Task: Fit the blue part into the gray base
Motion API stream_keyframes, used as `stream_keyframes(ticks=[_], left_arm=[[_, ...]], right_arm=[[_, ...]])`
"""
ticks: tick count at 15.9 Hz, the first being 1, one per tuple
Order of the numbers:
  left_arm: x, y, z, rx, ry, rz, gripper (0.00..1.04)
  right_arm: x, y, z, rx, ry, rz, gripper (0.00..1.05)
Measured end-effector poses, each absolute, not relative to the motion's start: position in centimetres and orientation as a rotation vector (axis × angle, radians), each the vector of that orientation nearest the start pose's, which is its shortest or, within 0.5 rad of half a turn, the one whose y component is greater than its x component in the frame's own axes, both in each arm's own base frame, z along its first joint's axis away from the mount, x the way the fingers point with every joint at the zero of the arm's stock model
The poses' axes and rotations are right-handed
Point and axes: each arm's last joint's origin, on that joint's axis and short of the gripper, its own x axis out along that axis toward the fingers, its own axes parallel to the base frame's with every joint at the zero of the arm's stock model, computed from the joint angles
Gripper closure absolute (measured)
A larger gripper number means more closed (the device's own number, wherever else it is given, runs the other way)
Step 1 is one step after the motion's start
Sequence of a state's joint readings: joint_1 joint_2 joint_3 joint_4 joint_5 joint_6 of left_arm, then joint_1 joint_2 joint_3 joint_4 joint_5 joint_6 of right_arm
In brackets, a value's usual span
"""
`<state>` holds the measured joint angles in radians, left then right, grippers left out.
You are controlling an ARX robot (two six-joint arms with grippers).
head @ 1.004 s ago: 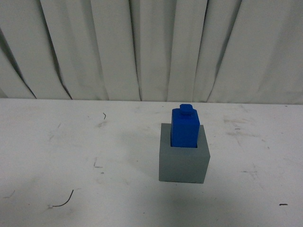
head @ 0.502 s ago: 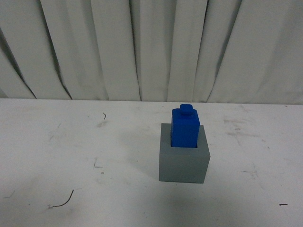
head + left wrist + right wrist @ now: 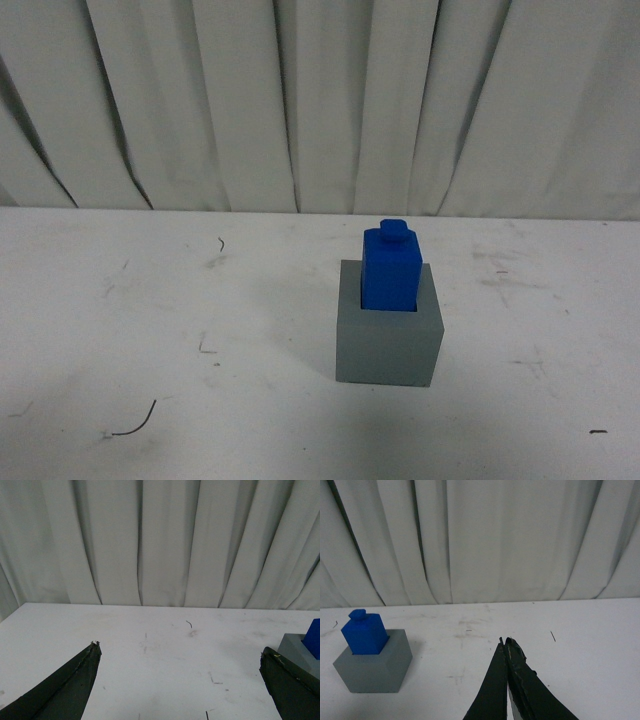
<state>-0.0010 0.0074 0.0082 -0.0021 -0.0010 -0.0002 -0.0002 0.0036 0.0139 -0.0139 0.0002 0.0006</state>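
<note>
The blue part (image 3: 391, 270) stands upright in the square recess of the gray base (image 3: 389, 342), right of the table's middle; its knob points up. Neither gripper shows in the front view. In the left wrist view my left gripper (image 3: 180, 652) is open and empty, with the gray base (image 3: 296, 650) and an edge of the blue part (image 3: 314, 637) beside one finger. In the right wrist view my right gripper (image 3: 505, 641) is shut and empty, away from the gray base (image 3: 374, 666) and the blue part (image 3: 365, 632).
The white table (image 3: 150, 300) carries scuffs and small dark marks. A pleated white curtain (image 3: 300, 100) hangs along its far edge.
</note>
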Motion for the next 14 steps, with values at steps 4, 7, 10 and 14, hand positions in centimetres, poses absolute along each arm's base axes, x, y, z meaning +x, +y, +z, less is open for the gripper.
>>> stream_keyframes(ticks=[4,7,10,14], left_arm=[[9.77,-0.01,16.55,0.0,0.002,-0.001,0.07],[9.77,-0.01,16.54,0.0,0.002,-0.001,0.07],[9.77,-0.01,16.54,0.0,0.002,-0.001,0.07],[9.77,-0.01,16.54,0.0,0.002,-0.001,0.07]], right_arm=[[9.71,0.0,16.76,0.0,-0.006,0.0,0.99],[9.71,0.0,16.76,0.0,-0.006,0.0,0.63],[9.71,0.0,16.76,0.0,-0.006,0.0,0.26],[9.71,0.0,16.76,0.0,-0.006,0.0,0.05]])
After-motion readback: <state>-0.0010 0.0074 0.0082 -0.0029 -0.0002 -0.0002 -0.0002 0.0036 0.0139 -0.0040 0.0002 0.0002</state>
